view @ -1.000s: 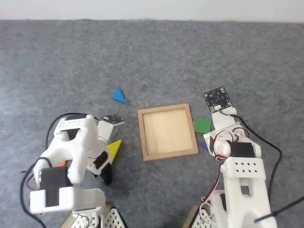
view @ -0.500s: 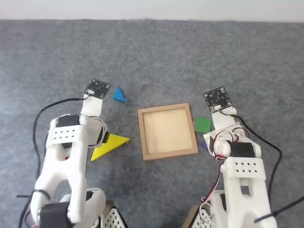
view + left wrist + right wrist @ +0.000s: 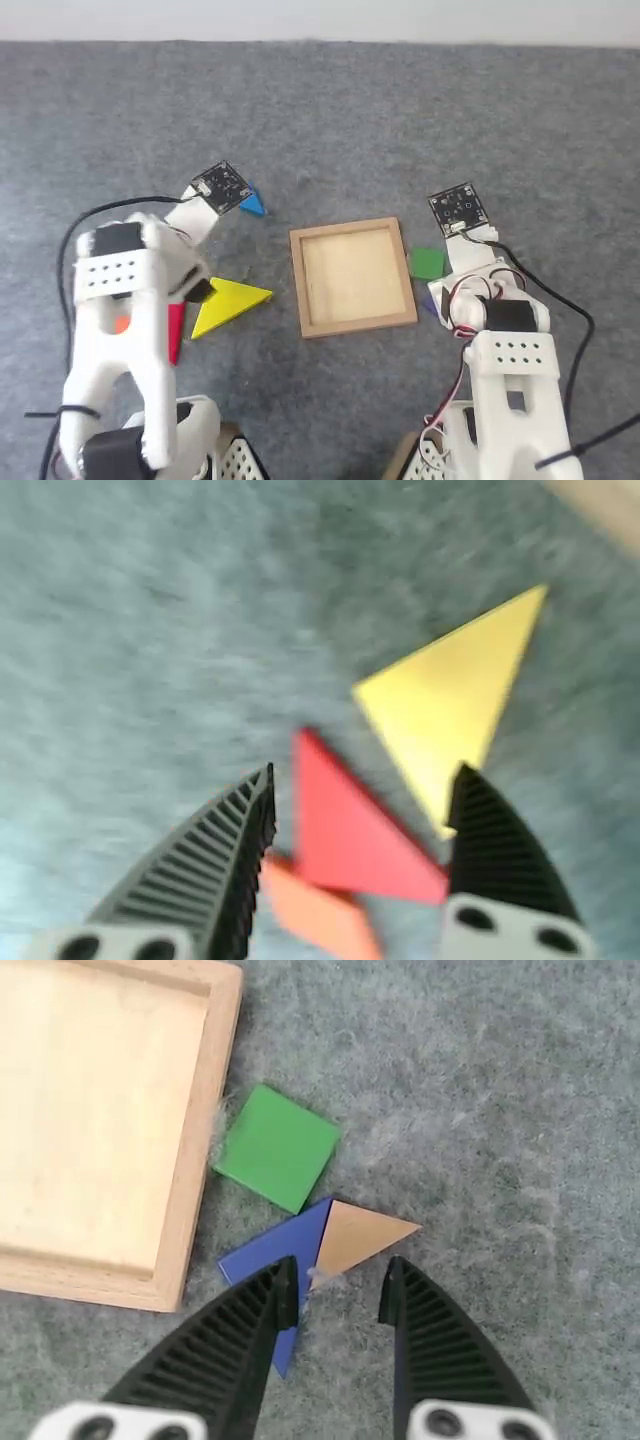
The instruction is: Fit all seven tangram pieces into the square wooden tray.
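Our left gripper (image 3: 360, 850) hangs with its jaws spread wide above the red triangle (image 3: 350, 830). An orange piece (image 3: 315, 910) lies against one corner of that triangle. The yellow triangle (image 3: 450, 695) lies just beside the red one, on the side nearer the tray (image 3: 345, 230), which sits near the worktop's middle. A small blue triangle (image 3: 251, 201) lies apart from these, closer to the far edge. Our right gripper (image 3: 340, 1280) is also spread, and we see it over the tan triangle (image 3: 355, 1235) and the blue piece (image 3: 262, 1255), which touch each other. The green square (image 3: 275, 1147) lies just beside the tray's right rim.
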